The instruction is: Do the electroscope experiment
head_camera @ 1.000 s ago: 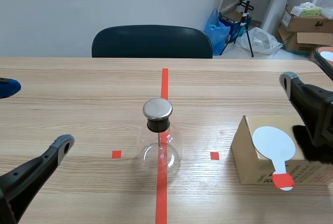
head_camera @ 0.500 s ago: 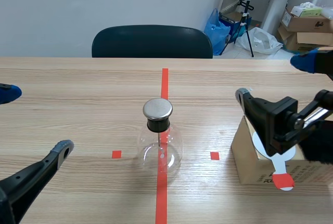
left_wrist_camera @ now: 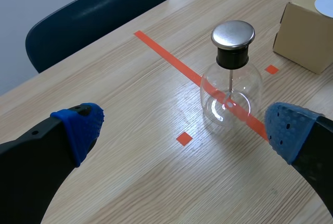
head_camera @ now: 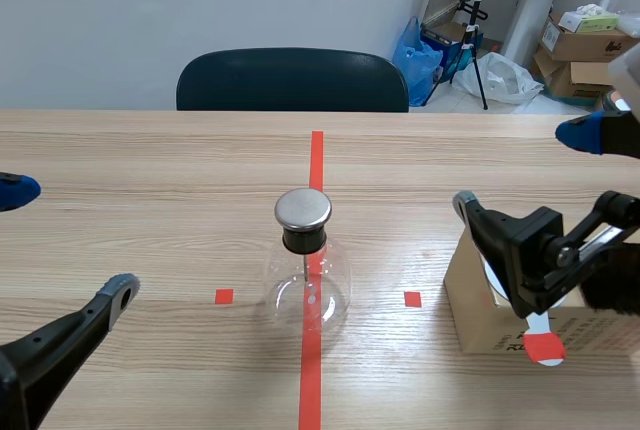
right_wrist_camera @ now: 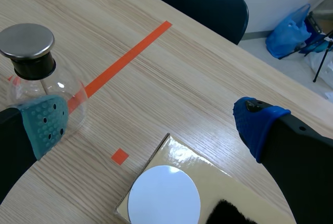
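Electroscope (head_camera: 308, 270) stands upright at the table's middle on the red tape line, unmoved and untouched. At its three o'clock sits the cardboard box (head_camera: 468, 295), bearing the white paddle (right_wrist_camera: 164, 197) and the black fur (right_wrist_camera: 233, 214). Within the last second the right gripper (head_camera: 523, 167) has swung in from the table's edge to hang over that box, fingers wide apart, likely to fetch the paddle. The left gripper (head_camera: 68, 240), at eight o'clock, has its fingers spread and holds nothing.
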Controlling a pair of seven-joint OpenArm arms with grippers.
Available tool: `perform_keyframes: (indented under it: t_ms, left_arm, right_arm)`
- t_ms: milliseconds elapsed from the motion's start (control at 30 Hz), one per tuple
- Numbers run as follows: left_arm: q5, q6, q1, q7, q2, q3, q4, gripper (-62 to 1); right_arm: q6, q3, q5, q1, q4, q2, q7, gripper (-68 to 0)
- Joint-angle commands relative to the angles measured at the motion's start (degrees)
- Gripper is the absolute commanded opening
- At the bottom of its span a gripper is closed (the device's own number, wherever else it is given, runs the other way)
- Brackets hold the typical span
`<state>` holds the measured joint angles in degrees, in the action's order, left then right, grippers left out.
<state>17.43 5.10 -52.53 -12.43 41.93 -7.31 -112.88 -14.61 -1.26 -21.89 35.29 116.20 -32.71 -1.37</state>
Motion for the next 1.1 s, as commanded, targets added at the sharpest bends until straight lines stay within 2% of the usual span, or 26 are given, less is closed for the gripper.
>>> perform_keyframes:
  t_ms: [0,300,633,900,1067]
  left_arm:
    - [0.2,-0.1,0.2,-1.0,-0.1,0.1,-0.3,1.4]
    - [0.2,-0.1,0.2,-1.0,-0.1,0.1,-0.3,1.4]
    - [0.2,-0.1,0.2,-1.0,-0.1,0.1,-0.3,1.4]
    - [0.2,-0.1,0.2,-1.0,-0.2,0.1,-0.3,1.4]
    - [0.2,-0.1,0.2,-1.0,-0.2,0.1,-0.3,1.4]
  right_arm:
    - [0.2,-0.2,-0.2,0.1,0.6,-0.1,1.6,0.4]
    - [-0.2,-0.4,-0.5,0.8,0.6,-0.1,3.3,0.4]
    - [-0.5,-2.9,-0.5,7.9,0.6,-0.1,10.2,0.4]
    - [-0.4,-2.8,-0.9,7.9,0.6,-0.1,10.0,0.4]
    - [-0.4,-2.8,-0.9,7.9,0.6,-0.1,8.0,0.4]
